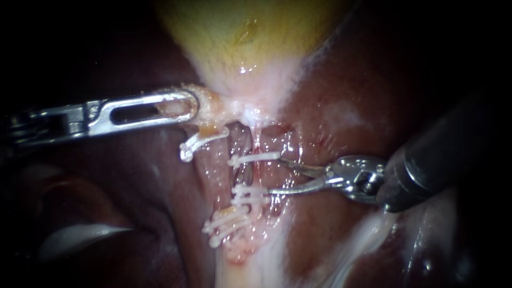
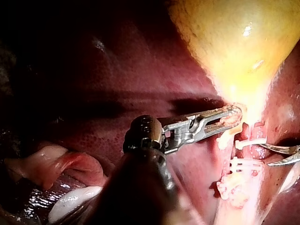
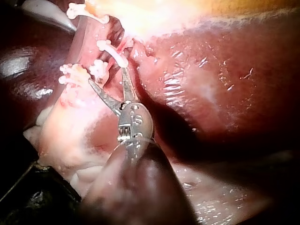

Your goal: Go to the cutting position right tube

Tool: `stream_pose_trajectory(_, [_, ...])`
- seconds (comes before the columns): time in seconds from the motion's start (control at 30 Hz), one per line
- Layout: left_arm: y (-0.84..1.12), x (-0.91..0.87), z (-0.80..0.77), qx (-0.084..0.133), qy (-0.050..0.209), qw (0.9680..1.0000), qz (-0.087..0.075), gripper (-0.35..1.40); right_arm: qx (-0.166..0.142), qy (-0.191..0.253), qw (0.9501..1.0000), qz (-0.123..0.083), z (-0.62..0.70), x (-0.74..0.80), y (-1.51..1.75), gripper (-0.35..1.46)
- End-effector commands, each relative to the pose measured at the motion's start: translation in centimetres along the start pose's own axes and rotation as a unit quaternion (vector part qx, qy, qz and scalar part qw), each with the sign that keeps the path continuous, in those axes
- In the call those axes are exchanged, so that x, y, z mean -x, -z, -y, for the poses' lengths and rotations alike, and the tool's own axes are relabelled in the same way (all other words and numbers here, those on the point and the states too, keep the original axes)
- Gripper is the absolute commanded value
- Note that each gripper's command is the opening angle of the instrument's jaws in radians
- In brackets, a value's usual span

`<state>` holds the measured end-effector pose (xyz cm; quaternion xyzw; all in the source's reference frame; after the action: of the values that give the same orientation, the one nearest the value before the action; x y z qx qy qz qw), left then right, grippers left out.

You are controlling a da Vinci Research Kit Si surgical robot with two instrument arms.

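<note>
The yellow gallbladder (image 1: 245, 37) narrows downward into two pale tubes. My left instrument (image 1: 188, 105) is shut on tissue at the gallbladder's neck, and it also shows in the left wrist view (image 2: 229, 116). The right tube (image 1: 262, 175) carries an upper white clip (image 1: 253, 158) and a lower white clip (image 1: 246, 193). My right instrument (image 1: 274, 175) has thin curved blades. They stand open, with the tips at the tube's right edge between those two clips, seen close in the right wrist view (image 3: 107, 74). The left tube bears one clip (image 1: 202, 141) higher up and more clips (image 1: 226, 221) lower down.
Dark red liver (image 1: 373, 96) surrounds the tubes on both sides. A pale fold of tissue (image 1: 80, 237) lies at the lower left. Whitish tissue (image 1: 346, 250) runs below my right instrument's shaft (image 1: 442, 154).
</note>
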<state>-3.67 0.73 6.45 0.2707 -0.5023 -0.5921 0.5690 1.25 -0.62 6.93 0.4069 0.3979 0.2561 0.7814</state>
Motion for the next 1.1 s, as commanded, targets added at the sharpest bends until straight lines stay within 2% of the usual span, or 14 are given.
stream_pose_trajectory(0.03, [0.00,0.00,0.00,0.000,0.000,1.0000,0.000,-0.35,-0.003,-0.005,1.0000,0.001,-0.01,0.00,-0.01,1.44])
stream_pose_trajectory(0.33, [0.00,0.00,0.00,0.000,0.000,1.0000,0.000,-0.35,-0.016,-0.028,0.9995,0.005,-0.08,-0.03,-0.13,1.44])
stream_pose_trajectory(0.53, [0.00,0.00,0.00,0.000,0.000,1.0000,0.000,-0.35,-0.031,-0.033,0.9990,-0.003,-0.14,-0.07,-0.23,1.44])
stream_pose_trajectory(0.9, [0.00,0.00,0.00,0.000,0.000,1.0000,0.000,-0.35,-0.055,-0.041,0.9976,-0.008,-0.16,-0.12,-0.50,1.44])
stream_pose_trajectory(1.1, [0.00,-0.01,0.00,0.000,0.000,1.0000,0.000,-0.35,-0.059,-0.043,0.9972,-0.014,-0.17,-0.14,-0.53,1.44])
